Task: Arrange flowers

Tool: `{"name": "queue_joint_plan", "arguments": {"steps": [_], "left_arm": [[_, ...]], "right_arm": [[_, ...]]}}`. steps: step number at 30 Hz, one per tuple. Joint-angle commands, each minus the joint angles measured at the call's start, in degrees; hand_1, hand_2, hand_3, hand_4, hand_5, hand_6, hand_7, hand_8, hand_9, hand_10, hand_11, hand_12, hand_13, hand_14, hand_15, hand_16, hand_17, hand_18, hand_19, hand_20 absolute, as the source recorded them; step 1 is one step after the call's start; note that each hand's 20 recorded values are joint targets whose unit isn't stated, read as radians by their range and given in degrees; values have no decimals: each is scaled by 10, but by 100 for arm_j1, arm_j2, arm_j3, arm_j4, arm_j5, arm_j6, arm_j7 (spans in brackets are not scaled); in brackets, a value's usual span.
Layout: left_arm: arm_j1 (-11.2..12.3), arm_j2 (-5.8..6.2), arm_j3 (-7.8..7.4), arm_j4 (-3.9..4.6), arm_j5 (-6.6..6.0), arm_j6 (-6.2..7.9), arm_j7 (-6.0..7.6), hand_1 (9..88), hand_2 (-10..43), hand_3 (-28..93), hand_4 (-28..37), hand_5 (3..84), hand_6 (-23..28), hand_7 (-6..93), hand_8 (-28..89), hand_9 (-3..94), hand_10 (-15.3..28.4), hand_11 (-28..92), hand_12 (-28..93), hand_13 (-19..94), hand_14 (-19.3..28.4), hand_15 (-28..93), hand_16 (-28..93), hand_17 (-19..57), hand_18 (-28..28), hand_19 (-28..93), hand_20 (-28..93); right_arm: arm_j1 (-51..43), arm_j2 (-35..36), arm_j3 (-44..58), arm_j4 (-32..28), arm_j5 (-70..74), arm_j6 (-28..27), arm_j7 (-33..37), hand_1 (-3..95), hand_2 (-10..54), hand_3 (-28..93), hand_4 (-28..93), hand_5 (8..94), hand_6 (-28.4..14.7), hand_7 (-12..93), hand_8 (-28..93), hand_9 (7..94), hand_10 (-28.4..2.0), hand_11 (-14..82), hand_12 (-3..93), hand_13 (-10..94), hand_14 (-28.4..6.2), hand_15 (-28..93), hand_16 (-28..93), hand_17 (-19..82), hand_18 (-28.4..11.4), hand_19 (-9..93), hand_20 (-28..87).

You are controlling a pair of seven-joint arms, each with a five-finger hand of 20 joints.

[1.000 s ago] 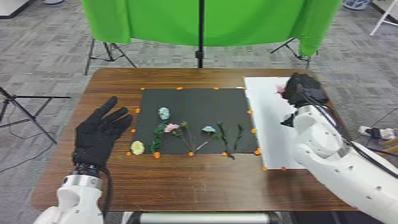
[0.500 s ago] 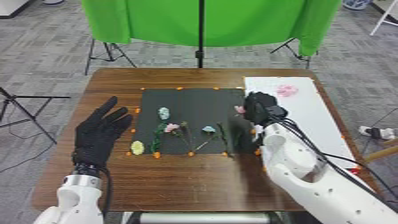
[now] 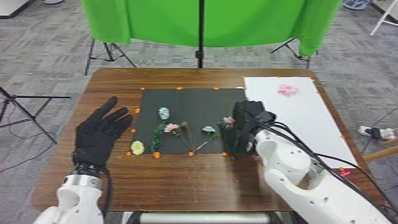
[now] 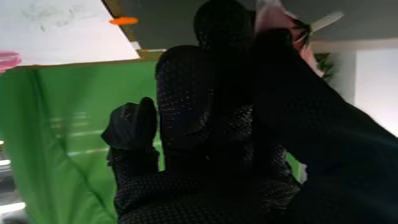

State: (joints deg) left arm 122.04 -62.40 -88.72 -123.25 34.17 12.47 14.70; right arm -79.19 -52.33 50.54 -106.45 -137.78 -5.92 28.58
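My right hand (image 3: 251, 114) is over the right edge of the dark mat (image 3: 191, 100), with a pink flower (image 3: 228, 120) at its fingertips. In the right wrist view the hand (image 4: 209, 100) pinches the pink flower (image 4: 274, 19) between thumb and fingers. On the mat lie a pale blue flower (image 3: 163, 113), a pink one (image 3: 171, 128), a yellow one (image 3: 137, 147), a light blue one (image 3: 209, 129) and green stems (image 3: 155, 140). My left hand (image 3: 96, 135) is held above the table's left side, fingers straight.
A white sheet (image 3: 298, 110) lies along the table's (image 3: 178, 187) right side, with another pink flower (image 3: 287, 90) near its far end. Orange clips (image 3: 157, 155) line the mat's edges. A green cloth (image 3: 151, 20) hangs beyond the table.
My right hand has moved from the far end of the white sheet left and nearer to the mat's right edge, carrying a pink flower. The left hand has stayed still.
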Motion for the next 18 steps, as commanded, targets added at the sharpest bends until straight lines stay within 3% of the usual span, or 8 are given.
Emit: {"name": "queue_joint_plan", "arguments": {"steps": [1, 9, 13, 18], "left_arm": [[49, -62, -10, -9, 25, 7, -73, 255, 79, 794, -236, 386, 97, 142, -103, 372, 210, 274, 113, 281, 284, 563, -92, -76, 273, 588, 131], [69, -51, -12, -28, 24, 9, -73, 255, 80, 794, -235, 387, 97, 141, -103, 373, 211, 274, 114, 282, 283, 563, -92, -76, 272, 589, 130], [67, -43, -11, -21, 13, 15, -61, 255, 80, 794, -235, 386, 97, 141, -103, 373, 210, 275, 114, 281, 283, 564, -92, -76, 273, 589, 130], [23, -52, 30, 4, 14, 5, -74, 254, 79, 795, -235, 386, 97, 141, -103, 373, 210, 276, 114, 281, 284, 563, -92, -76, 273, 589, 130]], "right_arm": [[-220, -88, 253, -197, -80, -250, -70, 454, -95, 765, -283, 701, 11, 166, -119, 816, -92, 257, 315, 666, -93, 762, 150, 267, -221, 932, 542], [-190, 34, 601, -284, 280, 93, 332, 401, -95, 809, -283, 659, 0, 161, -126, 737, -122, 359, 219, 630, -108, 780, 140, 249, -225, 931, 551], [350, 136, 468, 70, 556, 480, 696, 388, -95, 829, -283, 646, -6, 157, -124, 707, -132, 369, 192, 612, -115, 778, 135, 242, -227, 928, 551], [1345, 315, -179, 841, 925, 1199, 1193, 381, -95, 832, -283, 624, -12, 158, -124, 660, -146, 310, 153, 576, -125, 752, 114, 230, -225, 912, 545]]}}
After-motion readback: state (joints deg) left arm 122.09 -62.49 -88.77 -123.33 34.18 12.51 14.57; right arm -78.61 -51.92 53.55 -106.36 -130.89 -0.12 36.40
